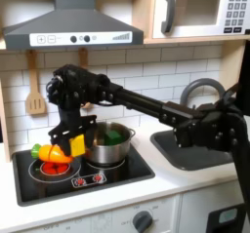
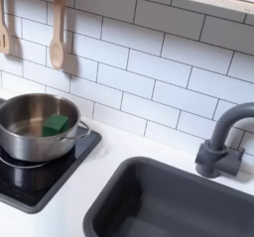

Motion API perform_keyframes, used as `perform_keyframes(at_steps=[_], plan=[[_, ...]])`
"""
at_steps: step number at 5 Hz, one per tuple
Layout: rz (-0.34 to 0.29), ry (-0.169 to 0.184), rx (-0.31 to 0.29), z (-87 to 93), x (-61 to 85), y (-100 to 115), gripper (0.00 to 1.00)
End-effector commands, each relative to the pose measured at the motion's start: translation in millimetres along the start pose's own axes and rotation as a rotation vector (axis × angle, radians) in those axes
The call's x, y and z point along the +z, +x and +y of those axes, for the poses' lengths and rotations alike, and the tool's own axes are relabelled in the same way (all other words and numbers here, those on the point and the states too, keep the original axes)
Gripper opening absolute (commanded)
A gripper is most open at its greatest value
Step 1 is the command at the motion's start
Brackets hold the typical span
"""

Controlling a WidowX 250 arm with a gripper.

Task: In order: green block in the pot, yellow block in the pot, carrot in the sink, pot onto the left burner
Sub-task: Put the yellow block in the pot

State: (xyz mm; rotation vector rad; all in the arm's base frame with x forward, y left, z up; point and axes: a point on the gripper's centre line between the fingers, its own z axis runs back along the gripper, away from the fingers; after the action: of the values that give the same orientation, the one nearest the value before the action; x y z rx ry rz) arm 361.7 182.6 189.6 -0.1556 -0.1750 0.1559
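Now pincer (image 1: 73,132) grasping yellow block (image 1: 77,142) clear of stovetop, long axis upright; green block (image 2: 56,125) in pot (image 2: 18,142)

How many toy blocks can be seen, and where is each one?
2. The green block lies inside the pot. The yellow block is held in the gripper, lifted above the stove to the pot's left in the first exterior view. Others may be hidden.

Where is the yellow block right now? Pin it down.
In the first exterior view the yellow block is held in the gripper above the stovetop, just left of the pot, just right of the carrot.
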Motion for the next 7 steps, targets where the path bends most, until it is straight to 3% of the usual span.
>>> perform_keyframes(at_steps=[1,2,3,5,6,7], plan=[[-0.001,-0.020,-0.076,-35.1,3.4,10,0.00],[-0.005,-0.019,-0.107,-50.3,8.1,15,0.00],[-0.018,-0.020,-0.111,-53.7,12.9,18,0.00],[0.014,-0.012,-0.119,-59.8,3.3,20,0.00],[0.053,-0.016,-0.130,-63.1,-13.6,21,0.00],[0.061,-0.009,-0.119,-58.0,-16.4,21,0.00]])
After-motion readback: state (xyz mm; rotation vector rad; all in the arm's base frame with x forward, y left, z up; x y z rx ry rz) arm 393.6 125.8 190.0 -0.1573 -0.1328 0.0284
